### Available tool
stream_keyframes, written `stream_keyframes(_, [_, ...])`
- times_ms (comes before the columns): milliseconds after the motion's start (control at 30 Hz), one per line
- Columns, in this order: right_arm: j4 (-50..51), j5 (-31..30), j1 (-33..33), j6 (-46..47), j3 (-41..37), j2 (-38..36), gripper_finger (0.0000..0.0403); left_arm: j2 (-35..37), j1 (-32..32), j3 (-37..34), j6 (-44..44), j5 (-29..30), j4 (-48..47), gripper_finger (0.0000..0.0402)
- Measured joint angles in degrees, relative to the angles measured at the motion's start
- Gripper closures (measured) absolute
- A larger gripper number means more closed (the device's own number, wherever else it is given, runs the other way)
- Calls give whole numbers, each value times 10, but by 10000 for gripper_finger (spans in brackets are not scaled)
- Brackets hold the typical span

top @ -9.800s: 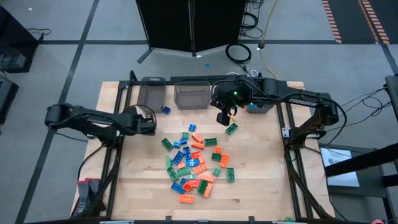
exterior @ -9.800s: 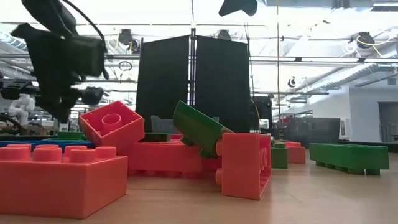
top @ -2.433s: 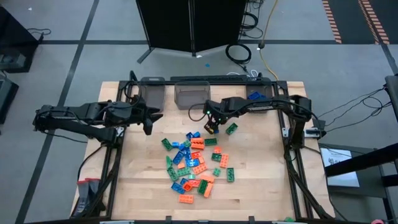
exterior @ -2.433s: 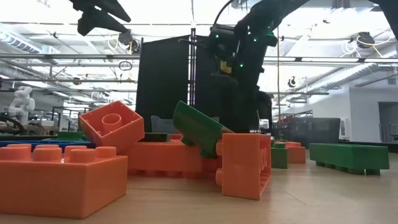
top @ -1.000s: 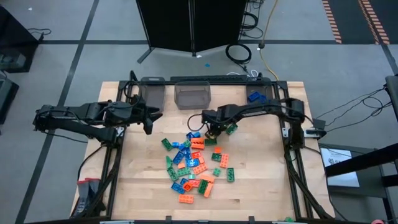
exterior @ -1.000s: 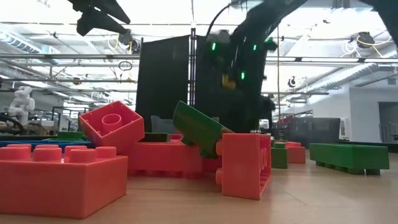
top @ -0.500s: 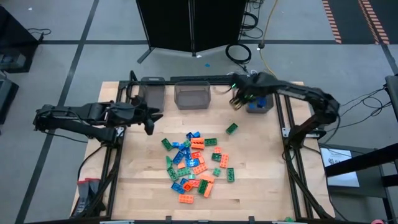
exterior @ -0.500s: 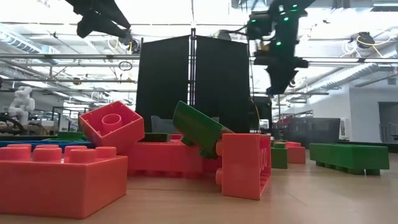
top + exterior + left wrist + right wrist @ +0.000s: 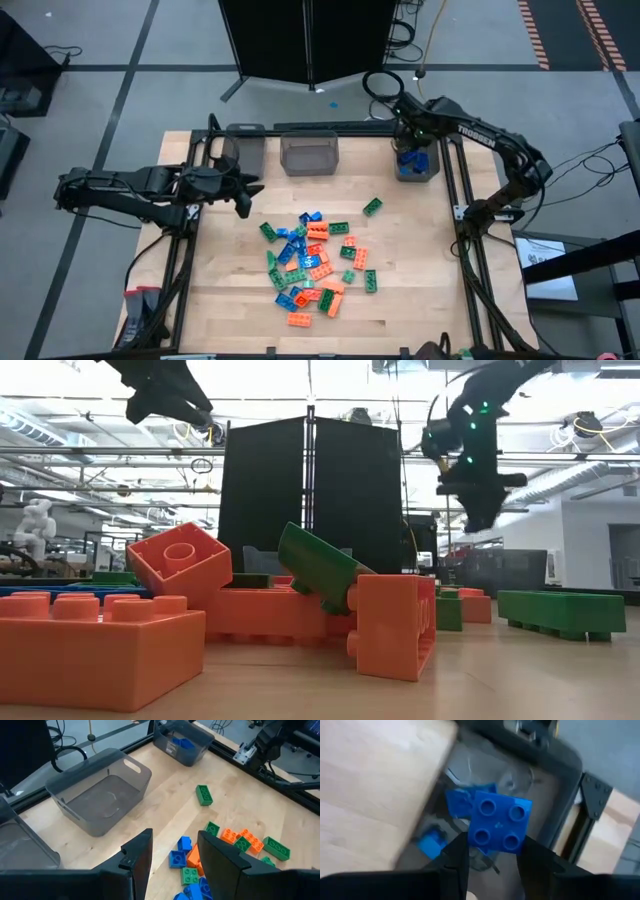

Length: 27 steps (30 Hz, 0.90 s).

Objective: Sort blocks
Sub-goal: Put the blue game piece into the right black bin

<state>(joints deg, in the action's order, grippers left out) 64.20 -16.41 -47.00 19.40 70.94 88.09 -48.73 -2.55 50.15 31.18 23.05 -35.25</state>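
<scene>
The blocks point(image 9: 315, 260) lie in a loose orange, green and blue heap at the table's middle, and one green block point(image 9: 372, 207) lies apart to its right. My right gripper point(image 9: 410, 150) hangs over the far right bin point(image 9: 432, 172), shut on a blue four-stud block point(image 9: 497, 827). Other blue blocks point(image 9: 432, 842) lie in that bin. My left gripper point(image 9: 243, 197) hovers open at the left of the table, above the heap's far-left side; its fingers point(image 9: 137, 857) have nothing between them. My right gripper pinches the blue block between its two fingers by two opposite sides point(image 9: 474, 845). The fingers point steeply down from above. The block is lifted clear over the right bin, with its studded top toward the wrist camera.
Three grey bins stand along the far edge: left point(image 9: 243, 150), middle point(image 9: 309, 155) and right. A black frame rail point(image 9: 330, 127) runs behind them, with side rails point(image 9: 462, 230) down the right. Bare wood lies near the heap's front and sides.
My right gripper has risen from the heap's far side and swung toward the table's far right corner, carrying the blue block lifted clear. It has tipped and rolled on the way and now hangs over the right bin.
</scene>
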Motion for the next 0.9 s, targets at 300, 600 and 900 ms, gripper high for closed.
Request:
stream_keyframes(300, [-30,1,-11,-21,-58,1,264,23,0,0,-3,18,-1,241])
stream_keyframes(600, [-48,3,-11,-23,-59,0,114,41,0,0,-2,35,-21,241])
stream_keyframes(900, [-93,239,32,-27,-15,-16,135,63,0,0,-4,50,-52,241])
